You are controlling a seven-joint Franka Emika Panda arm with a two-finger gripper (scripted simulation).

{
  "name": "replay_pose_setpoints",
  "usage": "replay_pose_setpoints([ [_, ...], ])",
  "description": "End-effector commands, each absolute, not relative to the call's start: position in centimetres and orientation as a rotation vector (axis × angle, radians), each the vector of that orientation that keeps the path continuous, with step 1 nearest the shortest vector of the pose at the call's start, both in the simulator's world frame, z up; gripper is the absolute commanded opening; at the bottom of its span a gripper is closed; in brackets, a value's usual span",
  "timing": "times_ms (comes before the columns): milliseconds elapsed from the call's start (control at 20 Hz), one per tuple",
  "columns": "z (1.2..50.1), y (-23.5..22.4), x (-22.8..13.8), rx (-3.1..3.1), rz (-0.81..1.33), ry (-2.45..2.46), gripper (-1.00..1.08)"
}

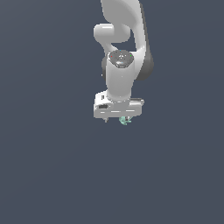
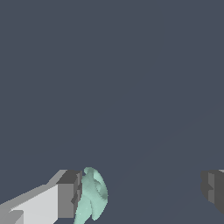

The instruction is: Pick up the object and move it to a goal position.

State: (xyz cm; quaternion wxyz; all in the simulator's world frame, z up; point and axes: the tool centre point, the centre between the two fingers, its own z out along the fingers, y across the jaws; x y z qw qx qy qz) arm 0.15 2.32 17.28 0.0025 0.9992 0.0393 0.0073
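Wrist view: the tool (image 2: 140, 192) stands spread wide, its two fingers well apart. The pale mint-green object (image 2: 92, 194) lies against the inner pad of one finger (image 2: 68, 194), well apart from the other. In the exterior view the object (image 1: 125, 120) peeks out just beneath the tool (image 1: 117, 117), under the white arm (image 1: 122, 48), against a plain dark background.

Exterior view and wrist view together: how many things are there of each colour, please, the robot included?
White and grey: 1, the robot arm with its claw
Pale mint-green: 1, the small spiky object, against one finger of the open claw
Total: 2
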Motion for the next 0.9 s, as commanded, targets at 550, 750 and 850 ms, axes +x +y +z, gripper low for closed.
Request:
replay_pose_setpoints([
  [550,16.4,0.3,0.2,3.132,0.008,0.119,1.00],
  [750,16.3,0.5,0.0,3.131,0.009,0.134,1.00],
  [850,16.1,0.8,-0.2,3.130,0.008,0.158,1.00],
])
